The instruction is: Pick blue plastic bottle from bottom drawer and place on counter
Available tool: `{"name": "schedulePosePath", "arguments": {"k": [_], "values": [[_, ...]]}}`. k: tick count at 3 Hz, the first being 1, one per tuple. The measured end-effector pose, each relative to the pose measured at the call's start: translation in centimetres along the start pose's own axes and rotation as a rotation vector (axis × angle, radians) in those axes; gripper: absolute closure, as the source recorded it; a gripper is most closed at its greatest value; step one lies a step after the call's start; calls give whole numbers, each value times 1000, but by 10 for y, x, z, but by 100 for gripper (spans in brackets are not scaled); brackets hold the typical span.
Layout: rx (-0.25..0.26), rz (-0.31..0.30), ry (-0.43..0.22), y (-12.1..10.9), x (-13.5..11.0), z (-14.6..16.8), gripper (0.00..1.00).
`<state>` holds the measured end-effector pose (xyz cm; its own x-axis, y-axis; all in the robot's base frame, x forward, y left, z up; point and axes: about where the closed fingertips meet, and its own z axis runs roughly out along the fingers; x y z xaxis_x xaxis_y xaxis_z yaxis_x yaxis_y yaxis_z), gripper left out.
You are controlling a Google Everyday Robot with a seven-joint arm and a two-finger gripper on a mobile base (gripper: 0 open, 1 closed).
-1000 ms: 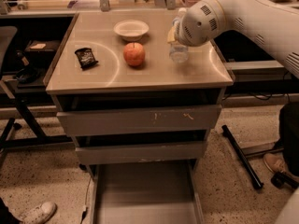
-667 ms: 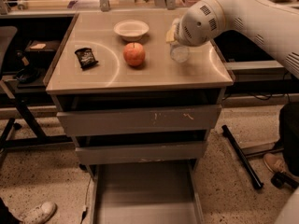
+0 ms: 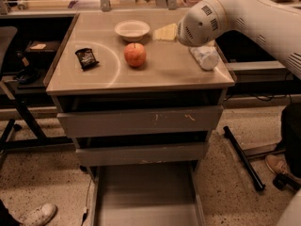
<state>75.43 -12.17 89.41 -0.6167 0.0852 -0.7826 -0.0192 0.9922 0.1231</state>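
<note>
The blue plastic bottle [image 3: 205,57] lies on its side on the counter [image 3: 160,72], near the right edge. My gripper [image 3: 194,43] is at the end of the white arm just above and left of the bottle, mostly hidden behind the round wrist housing [image 3: 201,23]. The bottom drawer [image 3: 146,197] is pulled out at floor level and its grey floor shows nothing in it.
On the counter are a red apple [image 3: 135,54], a white bowl [image 3: 132,29] and a dark snack packet [image 3: 86,58]. Two closed drawers [image 3: 141,121] sit above the open one. A black bar [image 3: 242,157] lies on the floor at the right.
The bottle stood upright under the gripper before; now it lies on its side further right on the counter. The arm has shifted slightly.
</note>
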Motion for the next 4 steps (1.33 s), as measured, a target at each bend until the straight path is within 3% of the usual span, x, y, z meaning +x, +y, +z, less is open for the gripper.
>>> {"name": "schedulePosePath", "arguments": {"k": [1,2,3,4], "values": [[29,0,-29,-7,-15,-16,0],[129,24,-94,-33,-46,-74,0],[248,66,-228,-52,-98,-171,0],[356,45,-232,-81,-99,-190,0]]}}
